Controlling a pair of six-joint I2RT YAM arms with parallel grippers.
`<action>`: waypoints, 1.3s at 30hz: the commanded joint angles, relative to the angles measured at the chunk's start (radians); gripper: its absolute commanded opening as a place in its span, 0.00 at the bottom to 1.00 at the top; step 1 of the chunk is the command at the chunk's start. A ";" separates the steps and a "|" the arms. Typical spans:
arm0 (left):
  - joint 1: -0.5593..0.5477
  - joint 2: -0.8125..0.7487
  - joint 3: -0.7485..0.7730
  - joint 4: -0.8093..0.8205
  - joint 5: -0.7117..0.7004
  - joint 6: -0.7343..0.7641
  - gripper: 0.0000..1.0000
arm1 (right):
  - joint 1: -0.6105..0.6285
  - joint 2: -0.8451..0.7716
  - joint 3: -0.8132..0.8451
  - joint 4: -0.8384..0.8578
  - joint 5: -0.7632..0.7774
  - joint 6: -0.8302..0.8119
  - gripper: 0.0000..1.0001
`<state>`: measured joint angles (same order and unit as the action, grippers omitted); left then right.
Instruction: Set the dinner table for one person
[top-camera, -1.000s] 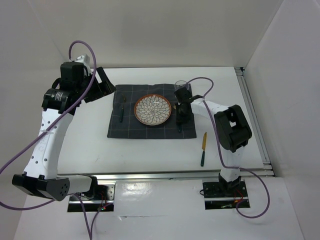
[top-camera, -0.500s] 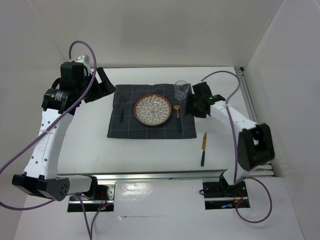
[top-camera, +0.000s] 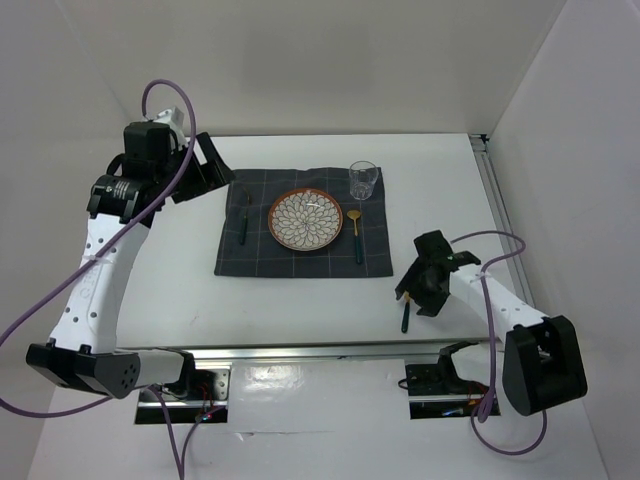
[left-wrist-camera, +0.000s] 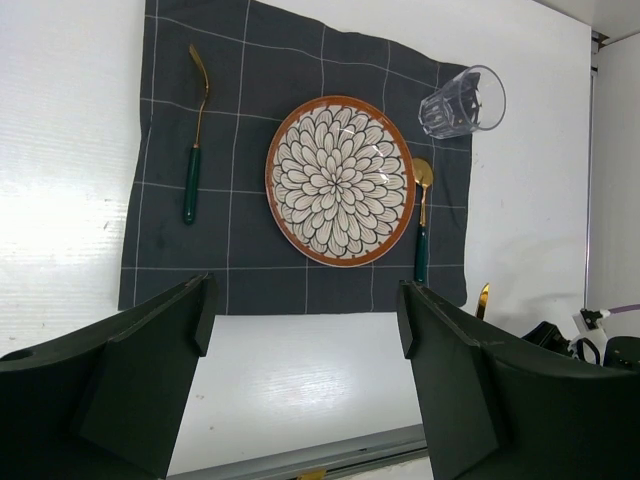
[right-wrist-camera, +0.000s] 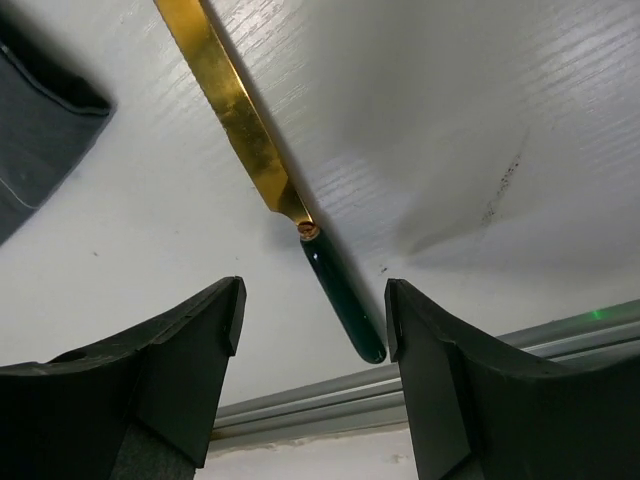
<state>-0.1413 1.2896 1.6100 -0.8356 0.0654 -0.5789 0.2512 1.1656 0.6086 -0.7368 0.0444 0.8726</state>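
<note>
The white dinner table (top-camera: 300, 300) carries a dark grey mat (top-camera: 240, 260) with a patterned plate (top-camera: 306, 220), a fork (top-camera: 243, 222) to its left, a spoon (top-camera: 356, 235) to its right and a glass (top-camera: 363, 181) at the far right corner. A gold knife with a green handle (top-camera: 408, 280) lies on the bare table right of the mat. My right gripper (top-camera: 412, 297) is open and low over the knife (right-wrist-camera: 240, 110); its handle (right-wrist-camera: 345, 295) lies between the fingers, untouched. My left gripper (top-camera: 215, 170) is open and empty, raised at the far left.
In the left wrist view the plate (left-wrist-camera: 340, 180), fork (left-wrist-camera: 195, 140), spoon (left-wrist-camera: 422, 220), glass (left-wrist-camera: 462, 100) and knife tip (left-wrist-camera: 482, 298) show beyond the fingers. A metal rail (right-wrist-camera: 400, 390) runs along the table's near edge, close under the right gripper. A corner of the mat (right-wrist-camera: 40, 120) shows at the left.
My right arm swung from the spoon and glass on the mat back to the near right and came down over the knife. The left arm barely moved.
</note>
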 joint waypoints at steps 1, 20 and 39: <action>0.005 -0.009 -0.002 0.038 0.010 0.008 0.90 | 0.019 -0.007 -0.010 -0.010 0.011 0.111 0.69; 0.005 -0.009 -0.012 0.038 0.010 0.008 0.90 | 0.183 0.128 0.155 -0.013 0.204 0.085 0.00; 0.005 -0.036 -0.012 0.020 -0.009 0.008 0.90 | 0.163 0.694 0.740 0.138 0.055 -0.468 0.00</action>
<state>-0.1413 1.2869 1.5986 -0.8307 0.0620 -0.5789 0.4194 1.8492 1.2961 -0.6235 0.1173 0.4500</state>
